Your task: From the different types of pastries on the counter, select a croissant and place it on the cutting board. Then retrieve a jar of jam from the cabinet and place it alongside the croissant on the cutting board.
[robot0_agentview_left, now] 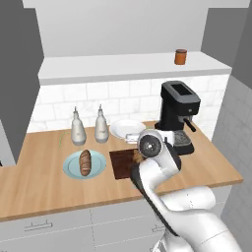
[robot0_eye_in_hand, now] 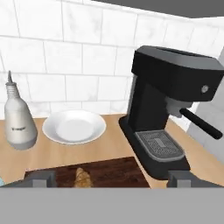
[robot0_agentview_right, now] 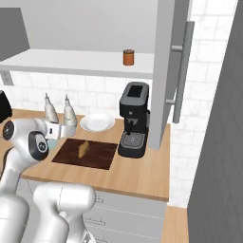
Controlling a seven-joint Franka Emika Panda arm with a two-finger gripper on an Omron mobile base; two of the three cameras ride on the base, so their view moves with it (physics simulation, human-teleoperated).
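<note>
- Left base view: the croissant [robot0_agentview_left: 138, 157] lies on the cutting board [robot0_agentview_left: 119, 164], which sits toward the front edge of the worktop [robot0_agentview_left: 39, 182], right of centre. The arm's wrist covers the board's right part. The other pastry, a dark ridged loaf [robot0_agentview_left: 85, 162], rests on a pale blue plate [robot0_agentview_left: 98, 165] just left of the board. The jar of jam [robot0_agentview_left: 180, 56] stands upright on the cabinet ledge [robot0_agentview_left: 98, 69], near its right end, well above the coffee machine [robot0_agentview_left: 178, 115].
- Right base view: the croissant [robot0_agentview_right: 83, 149] sits left of centre on the board [robot0_agentview_right: 99, 156], so I judge the first half of the task done. The end effector [robot0_agentview_right: 64, 129] hangs above the board's back-left corner, near two white bottles [robot0_agentview_right: 70, 114]. The jar [robot0_agentview_right: 128, 57] stands alone on the ledge, close to an open cabinet door [robot0_agentview_right: 168, 71].
- Hand view: the fingertips [robot0_eye_in_hand: 40, 178] stand wide apart with nothing between them, so the end effector is released. The croissant [robot0_eye_in_hand: 82, 177] is below, between them. A white dish [robot0_eye_in_hand: 74, 127] lies at the back edge beside the machine.
- Risks, as I judge them: the jar is high and far, so the reach could clip the coffee machine's top or the open door. A small smooth jar gripped off-centre could tip or slip off the ledge. Setting it down carelessly could knock the croissant.
</note>
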